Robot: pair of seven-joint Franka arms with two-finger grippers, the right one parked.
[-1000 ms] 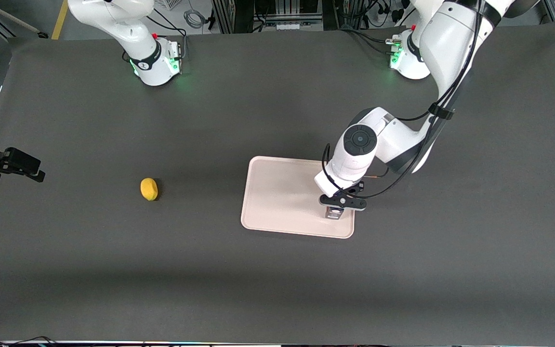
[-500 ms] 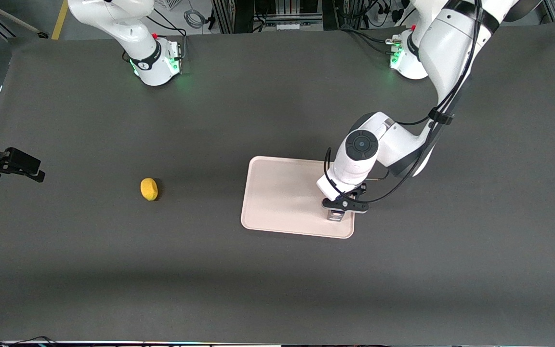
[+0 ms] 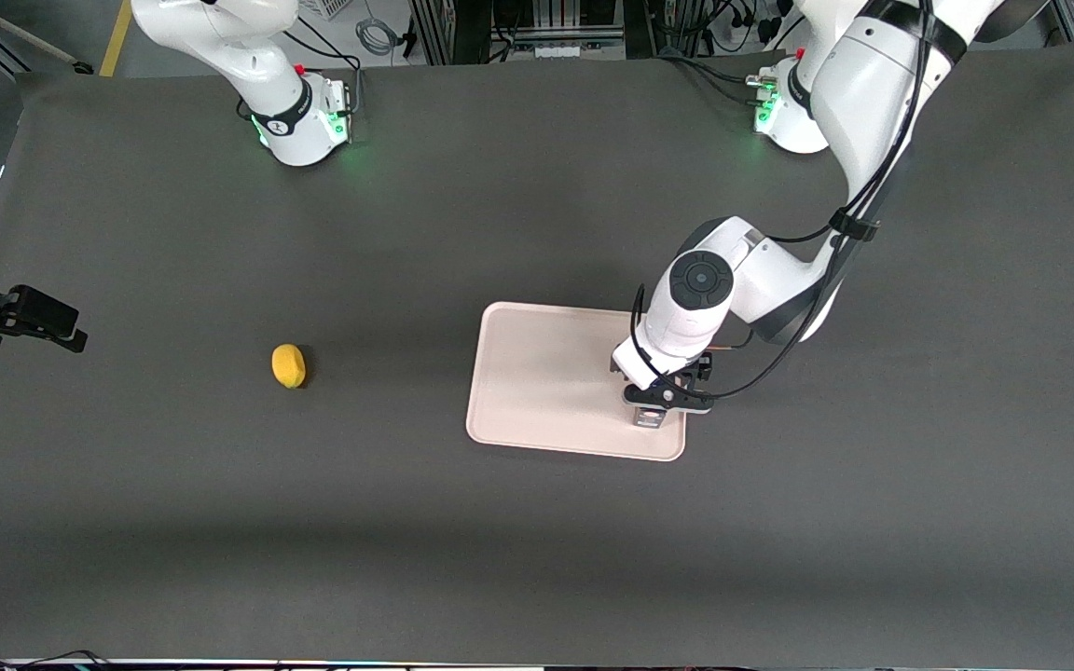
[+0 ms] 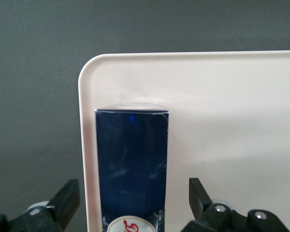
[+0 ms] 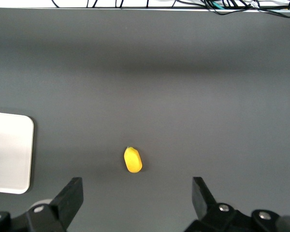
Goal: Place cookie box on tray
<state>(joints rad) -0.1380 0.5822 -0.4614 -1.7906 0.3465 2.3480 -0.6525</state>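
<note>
**Item 1. Slim, long, dark navy-blue cardboard cookie box** [image 4: 131, 164], with a round white-and-red logo on its long face. In the front view only its small end [image 3: 649, 418] shows, just below the centre of the frame, but it lies flat. It sits on Item 2, close to the rounded corner nearest the front camera at the working arm's end, just inside the rim. The task's placement looks met.

**Item 2. Large, flat, pale pinkish-white rectangular tray** [image 3: 537, 373] with rounded corners and a low raised rim [image 4: 232, 121]. It lies in the middle of the frame in the front view, flat on Item 5. Apart from the box, its surface is bare.

**Item 3. Left arm's black two-finger gripper** [image 3: 651, 408], directly above the box. Its fingers [image 4: 67, 198] are spread wide, one to each side of the carton, with a clear gap on both sides. Nothing is pinched. The stance suits a release, and a straight lift would clear the box without tipping it.

**Item 4. Small yellow lump** [image 3: 288, 364], well apart from the tray toward the parked arm's end. It plays no part in the task.

**Item 5. Dark grey table mat** [image 3: 500, 559], under everything.
</note>
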